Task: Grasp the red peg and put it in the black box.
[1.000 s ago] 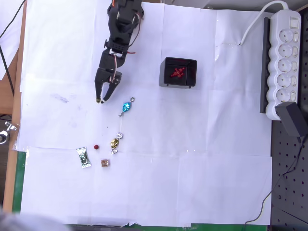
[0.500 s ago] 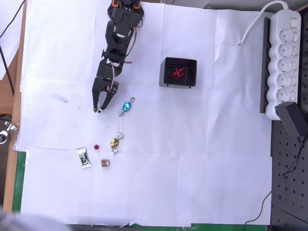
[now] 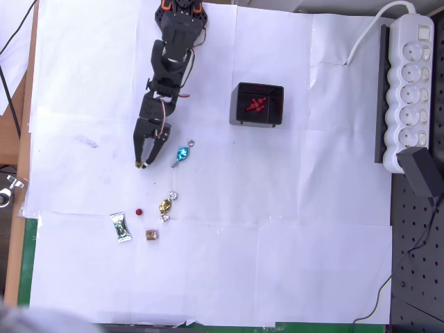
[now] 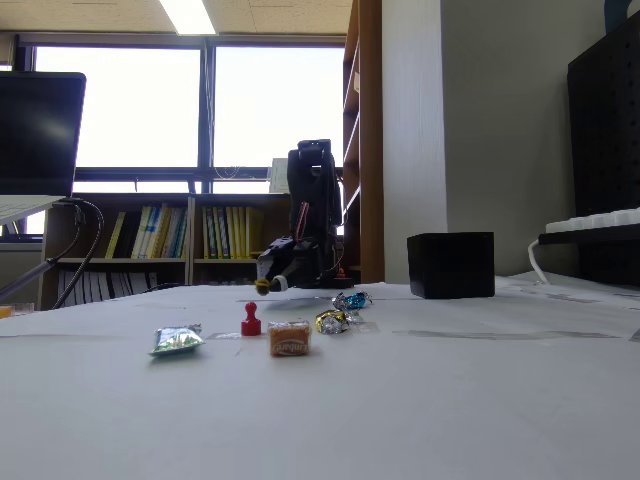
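In the overhead view the red peg [image 3: 139, 211] lies on the white paper [image 3: 277, 263], well below and to the left of the black box [image 3: 257, 105], which holds several red pieces inside. Relative to the peg, the gold candy [image 3: 166, 206] sits just to its right, the brown square candy [image 3: 151, 235] lower right, and the green wrapped candy [image 3: 121, 227] lower left; the blue candy [image 3: 182, 154] lies higher up to the right. The gripper [image 3: 145, 161] hangs above the peg, well apart from it, its fingers parted in a narrow V and holding nothing. In the fixed view the peg [image 4: 250, 319] stands upright, between the green candy [image 4: 178, 340] and the brown one [image 4: 289, 339], with the gripper [image 4: 264, 285] behind it and the box [image 4: 451, 265] far to its right.
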`<action>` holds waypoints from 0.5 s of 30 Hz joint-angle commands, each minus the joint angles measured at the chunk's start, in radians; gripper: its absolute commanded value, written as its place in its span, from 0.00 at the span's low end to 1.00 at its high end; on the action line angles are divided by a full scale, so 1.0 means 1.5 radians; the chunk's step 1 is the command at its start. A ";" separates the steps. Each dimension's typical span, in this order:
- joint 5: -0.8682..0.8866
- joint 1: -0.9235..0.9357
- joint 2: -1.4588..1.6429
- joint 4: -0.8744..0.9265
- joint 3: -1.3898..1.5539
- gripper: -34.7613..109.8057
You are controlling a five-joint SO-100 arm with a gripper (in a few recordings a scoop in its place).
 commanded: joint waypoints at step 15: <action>-0.034 0.010 0.112 -0.020 0.170 0.24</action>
